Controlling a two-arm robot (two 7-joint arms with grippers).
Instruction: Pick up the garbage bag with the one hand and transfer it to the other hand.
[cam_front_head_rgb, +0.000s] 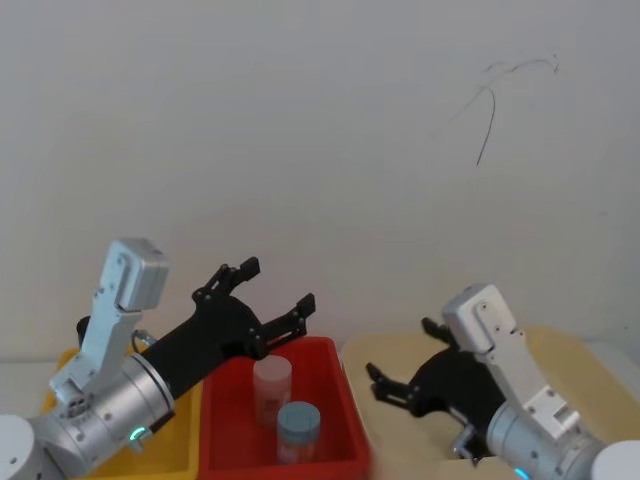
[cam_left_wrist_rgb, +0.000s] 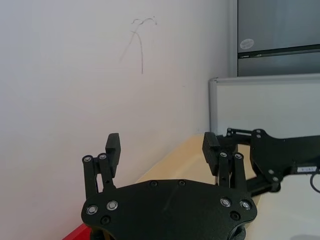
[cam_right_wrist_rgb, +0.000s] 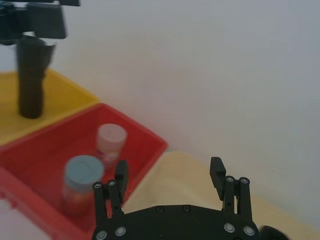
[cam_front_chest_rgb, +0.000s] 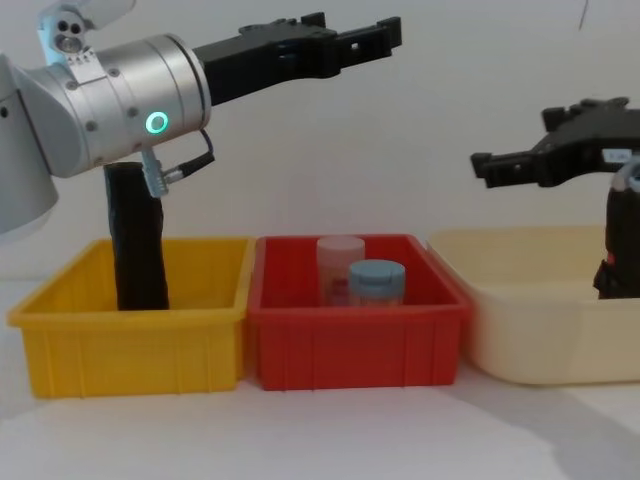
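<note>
In the yellow bin (cam_front_chest_rgb: 130, 350), garbage bag (cam_front_chest_rgb: 135, 250) upright, well apart from left gripper (cam_front_head_rgb: 279, 284) fingers, spread empty, right gripper (cam_right_wrist_rgb: 169, 170) fingers likewise apart

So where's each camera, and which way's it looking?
Head: up high, looking down on the left gripper, right gripper and red bin.
Chest: low, looking across at that bin's side, grippers above.
Left wrist: behind its open gripper, facing the wall.
Right wrist: behind its open gripper, facing the red bin head and chest also see.

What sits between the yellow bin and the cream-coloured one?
In the chest view, a red bin sits there, holding a blue-lidded jar and a pale-lidded jar.
</note>
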